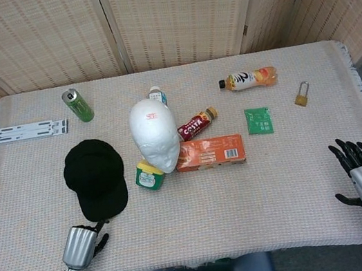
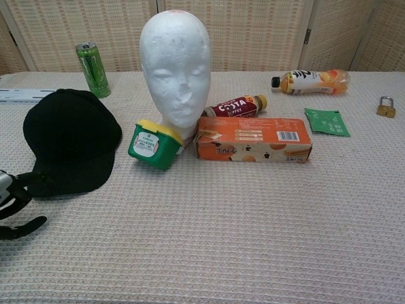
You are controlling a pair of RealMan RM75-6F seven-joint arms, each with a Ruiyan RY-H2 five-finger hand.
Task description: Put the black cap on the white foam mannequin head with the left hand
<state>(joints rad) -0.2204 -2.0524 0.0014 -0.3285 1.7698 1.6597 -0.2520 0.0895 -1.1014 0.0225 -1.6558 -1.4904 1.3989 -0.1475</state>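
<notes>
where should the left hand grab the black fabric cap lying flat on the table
Probably by the brim: it is the flat edge of the black fabric cap nearest the left hand, pointing toward the robot. Come in low from the near side and pinch it; the rounded crown sits farther back and offers less to hold.

Black cap (image 2: 71, 140) flat beside upright white foam mannequin head (image 2: 175, 66), left hand (image 2: 11, 201) at its brim.

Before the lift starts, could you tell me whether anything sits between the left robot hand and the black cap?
Nothing visible does. The left robot hand is at the brim edge of the black cap, with only bare cloth around it. The green tub sits to the right of the cap, against the white foam head.
</notes>
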